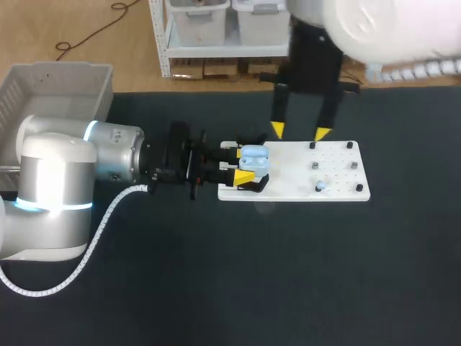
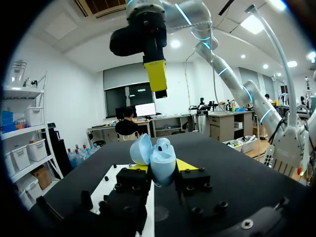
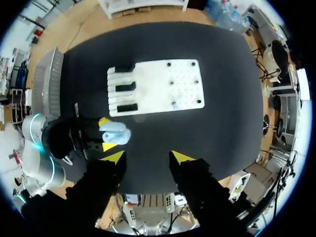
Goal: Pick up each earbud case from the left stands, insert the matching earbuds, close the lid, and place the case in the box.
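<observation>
Begin at the earbud case (image 1: 253, 155): pale blue, lid swung open, pinched from two sides between the yellow tips of the left gripper (image 1: 245, 166), over the left end of the white board (image 1: 295, 176). Cannot tell whether lifted clear of the black stand (image 1: 253, 186) beneath. Just on the far side, find the right gripper (image 1: 300, 132): spread wide, carrying nothing, touching nothing, hanging above the board. Further right, close to the board's near edge, note a small pale piece (image 1: 320, 186), probably an earbud; too small to confirm. At the far left of the table, the grey box (image 1: 57, 83).

Judged to be at the insertion step: case presented open, one earbud already in it, the other not fetched yet. Next calls for lowering the right gripper onto that small piece, closing gently, then carrying it into the open case while holding the case steady.
</observation>
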`<state>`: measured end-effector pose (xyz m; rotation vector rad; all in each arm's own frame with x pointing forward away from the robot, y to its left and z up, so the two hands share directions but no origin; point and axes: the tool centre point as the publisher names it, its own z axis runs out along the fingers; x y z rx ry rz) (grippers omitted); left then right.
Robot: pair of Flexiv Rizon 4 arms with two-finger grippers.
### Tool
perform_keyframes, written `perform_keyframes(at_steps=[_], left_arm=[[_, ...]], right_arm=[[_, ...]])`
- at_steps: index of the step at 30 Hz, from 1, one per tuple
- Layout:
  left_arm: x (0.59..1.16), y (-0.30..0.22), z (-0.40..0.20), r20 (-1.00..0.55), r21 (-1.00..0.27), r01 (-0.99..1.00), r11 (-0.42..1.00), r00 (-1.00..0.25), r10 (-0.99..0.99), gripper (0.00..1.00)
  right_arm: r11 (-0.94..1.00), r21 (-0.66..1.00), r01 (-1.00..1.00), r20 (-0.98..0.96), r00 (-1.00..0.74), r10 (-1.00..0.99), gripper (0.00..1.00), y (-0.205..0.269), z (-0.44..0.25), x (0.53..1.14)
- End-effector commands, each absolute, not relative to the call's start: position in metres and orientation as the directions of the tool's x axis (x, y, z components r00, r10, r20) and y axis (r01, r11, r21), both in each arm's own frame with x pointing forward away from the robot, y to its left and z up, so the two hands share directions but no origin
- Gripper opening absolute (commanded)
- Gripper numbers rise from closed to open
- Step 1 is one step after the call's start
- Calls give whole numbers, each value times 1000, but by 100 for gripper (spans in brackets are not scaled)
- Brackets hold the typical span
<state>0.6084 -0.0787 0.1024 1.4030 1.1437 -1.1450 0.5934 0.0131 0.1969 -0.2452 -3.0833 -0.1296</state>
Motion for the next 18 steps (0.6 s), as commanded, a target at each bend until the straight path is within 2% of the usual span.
perform_keyframes(at_steps=[1, 11, 18], left_arm=[[609, -79, 102, -989, 112, 988, -103, 121, 89, 0], [609, -79, 102, -989, 112, 988, -103, 121, 89, 0], [609, -79, 102, -989, 112, 988, -103, 121, 89, 0]], right_arm=[[968, 187, 166, -268, -940, 212, 63, -7, 190, 588], [959, 202, 199, -258, -934, 248, 53, -23, 152, 613], [961, 179, 212, -187, -951, 245, 55, -36, 125, 624]])
